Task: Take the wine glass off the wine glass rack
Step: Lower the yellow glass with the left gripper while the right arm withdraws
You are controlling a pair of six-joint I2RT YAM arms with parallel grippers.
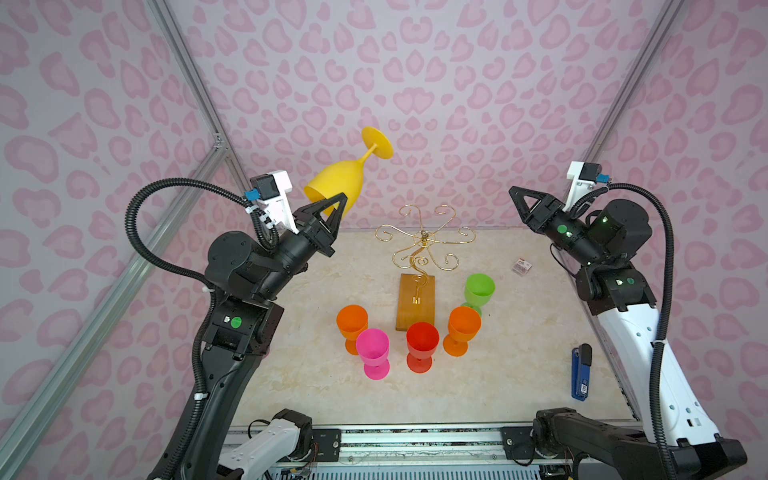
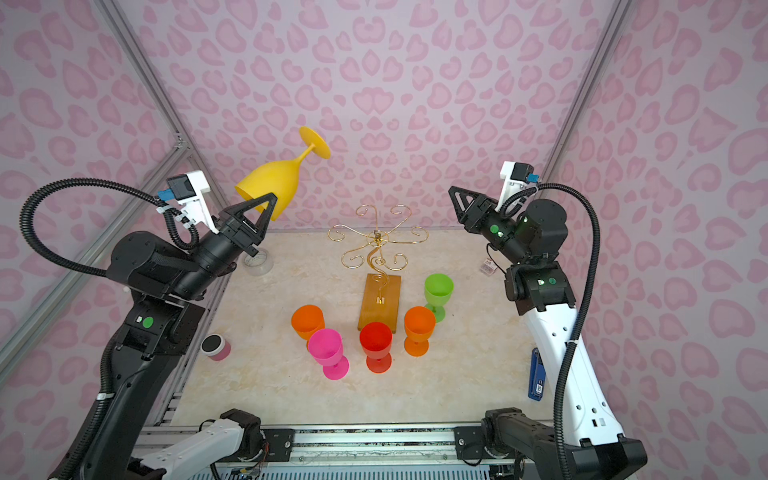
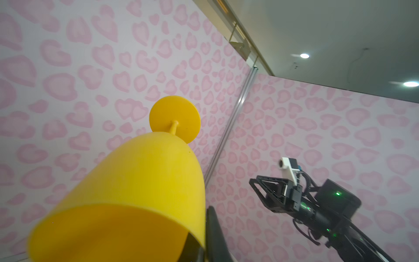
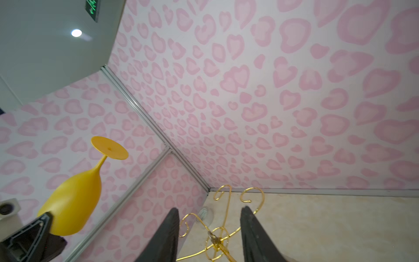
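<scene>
Pink walls (image 1: 415, 62) behind; left gripper (image 1: 340, 205) clamps inverted yellow wine glass (image 1: 336, 183); right gripper (image 4: 210, 208) parted, empty.

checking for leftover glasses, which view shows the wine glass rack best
Both top views: the whole wine glass rack, arms to base. Right wrist view shows only its upper arms; left wrist view, nothing.

Wine glass (image 1: 336, 181) is yellow, wine glass rack (image 1: 415, 305) gold, walls (image 1: 415, 62) pink-blotched, tabletop (image 1: 519, 332) seemingly marbled cream.
</scene>
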